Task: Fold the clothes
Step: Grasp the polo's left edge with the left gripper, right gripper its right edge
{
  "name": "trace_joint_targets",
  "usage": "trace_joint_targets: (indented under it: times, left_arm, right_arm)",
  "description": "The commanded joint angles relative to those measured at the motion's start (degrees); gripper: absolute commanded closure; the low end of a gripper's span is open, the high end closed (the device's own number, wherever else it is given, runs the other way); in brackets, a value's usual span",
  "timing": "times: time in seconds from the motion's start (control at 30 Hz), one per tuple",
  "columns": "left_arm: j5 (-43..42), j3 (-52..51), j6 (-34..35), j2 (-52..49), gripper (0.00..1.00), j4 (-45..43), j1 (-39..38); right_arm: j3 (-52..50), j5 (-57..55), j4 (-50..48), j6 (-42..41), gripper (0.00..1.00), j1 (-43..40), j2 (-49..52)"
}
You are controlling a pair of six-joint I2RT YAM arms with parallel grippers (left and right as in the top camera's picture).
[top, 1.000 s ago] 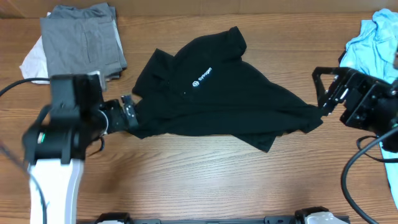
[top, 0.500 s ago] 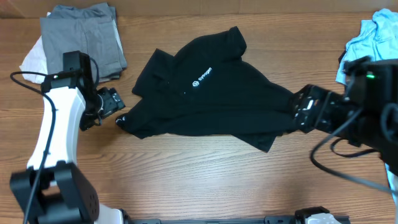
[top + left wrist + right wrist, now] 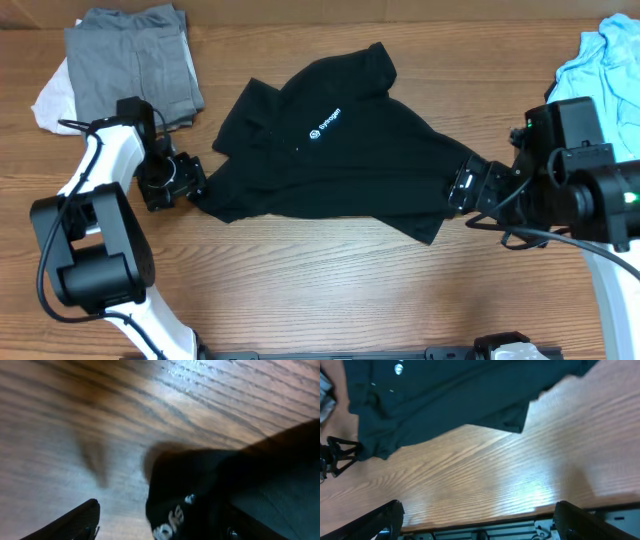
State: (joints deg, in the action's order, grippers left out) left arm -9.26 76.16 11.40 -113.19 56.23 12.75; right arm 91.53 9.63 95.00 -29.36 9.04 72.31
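The left pincer (image 3: 193, 182) sits low at the left edge of the black shirt (image 3: 340, 160). Its jaws are apart. In the wrist view one finger (image 3: 75, 522) shows at 7 o'clock, with bare wood between it and the shirt's corner. That corner, which carries small white lettering, lies in the gap between the jaws. Nothing is pinched as far as the blurred view shows.

The right pincer (image 3: 458, 190) is at the shirt's right end, and its jaws are spread wide. In its wrist view the two fingers (image 3: 380, 522) stand far apart at 7 and 5 o'clock. Only the wooden table (image 3: 320, 290) shows between them, so this pincer holds nothing. In that view the shirt runs across the top, from 12 round to 9 o'clock.

Seen from above, the shirt lies rumpled in the middle of the table, running from one pincer to the other. A sleeve points to 12 o'clock, a loose flap hangs toward 5 o'clock, and a white logo (image 3: 327, 124) sits near the chest.

At 10 o'clock from the shirt, well apart from it, lies a folded grey garment (image 3: 130, 65). A white garment (image 3: 52, 100) pokes out from under its left side. At 2 o'clock, against the table's right edge, is a crumpled light blue garment (image 3: 600, 70).
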Motion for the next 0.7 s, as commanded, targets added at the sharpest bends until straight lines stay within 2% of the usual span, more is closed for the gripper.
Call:
trace_joint_targets:
  times: [0.0, 0.1, 0.27, 0.37, 0.53, 0.67]
  left_arm:
    - [-1.14, 0.87, -1.75, -1.53, 0.30, -0.13, -0.31]
    - [-1.11, 0.85, -1.75, -2.21, 0.39, 0.31, -0.72]
    - [-1.07, 0.83, -1.53, -2.34, 0.47, 0.57, -1.49]
    - [-0.74, 0.83, -0.85, -2.34, 0.57, 0.55, -1.53]
    - [-0.63, 0.83, -0.63, -2.34, 0.56, 0.33, -1.53]
    - [-0.63, 0.83, -0.46, -2.34, 0.55, 0.28, -1.53]
  right_arm:
    - [-4.09, 0.09, -0.90, -3.72, 0.00, -0.07, -0.74]
    - [-10.16, 0.15, -3.93, -5.66, 0.00, -0.07, -0.74]
    - [-21.90, 1.27, -12.85, -8.96, 0.00, -0.07, -0.72]
    - [-29.70, 2.54, -20.09, -9.70, 0.00, -0.07, -0.63]
    - [-38.84, 3.19, -30.80, -10.05, 0.00, -0.07, 0.37]
    - [-42.16, 2.91, -36.54, -11.17, 0.00, -0.07, 2.73]
